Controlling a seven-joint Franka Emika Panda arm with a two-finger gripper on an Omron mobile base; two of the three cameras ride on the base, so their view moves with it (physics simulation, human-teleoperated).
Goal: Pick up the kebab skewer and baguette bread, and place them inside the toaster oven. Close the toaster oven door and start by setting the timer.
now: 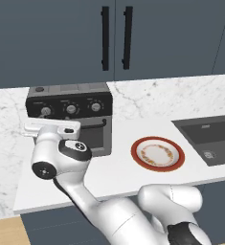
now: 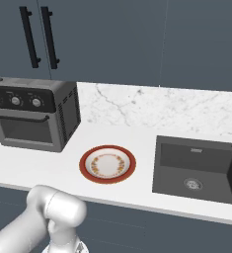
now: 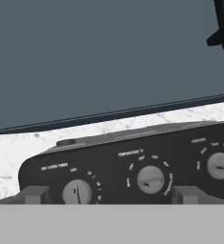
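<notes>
The toaster oven (image 1: pixel 70 119) (image 2: pixel 33 116) stands at the back left of the counter. Its door (image 1: pixel 92 138) (image 2: pixel 24 129) is upright and shut, with dark glass and a black bar handle. My gripper (image 3: pixel 111 195) is open and hangs close in front of the black knob panel (image 3: pixel 132 159). One fingertip (image 3: pixel 35 195) is left of the leftmost knob (image 3: pixel 77 192); the other (image 3: pixel 187 194) is right of the middle knob (image 3: pixel 150 178). Neither fingertip touches a knob. The kebab skewer and the baguette bread are out of view.
A red-rimmed plate (image 1: pixel 134 152) (image 2: pixel 83 165) lies bare on the counter right of the oven. A dark sink (image 1: pixel 209 139) (image 2: pixel 196 168) is sunk in at the far right. Dark upper cabinets with black bar handles (image 1: pixel 116 38) hang above the marble backsplash.
</notes>
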